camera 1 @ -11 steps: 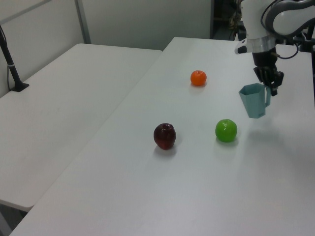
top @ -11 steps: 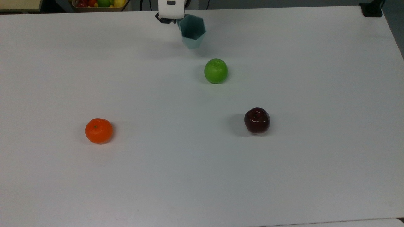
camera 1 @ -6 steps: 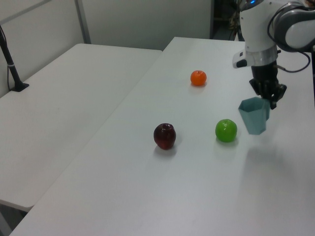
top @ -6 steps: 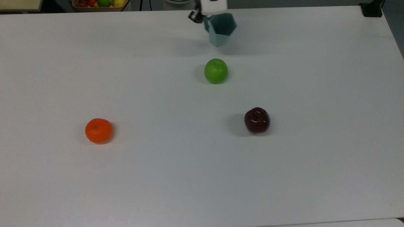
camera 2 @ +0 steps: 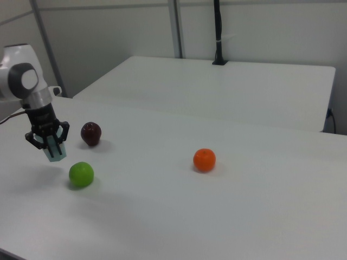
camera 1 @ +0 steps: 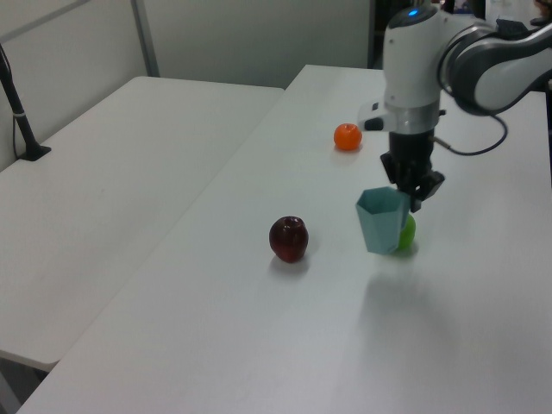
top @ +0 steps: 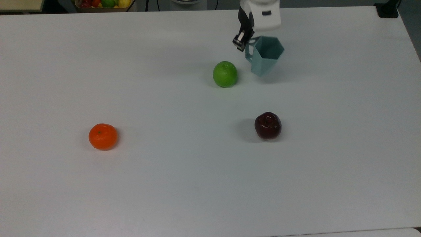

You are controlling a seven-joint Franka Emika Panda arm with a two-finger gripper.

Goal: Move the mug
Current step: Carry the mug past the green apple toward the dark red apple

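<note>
One mug hangs just below the claw, clenched on its handle, clear of the table.

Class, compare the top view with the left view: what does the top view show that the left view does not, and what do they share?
Top view alone: the whole green apple, clear of the mug, and a fruit tray at the far edge. Left view alone: the mug covers most of the green apple, and a second table stands alongside. Both: the gripper holding the mug by its handle above the table, the dark red apple and the orange.
</note>
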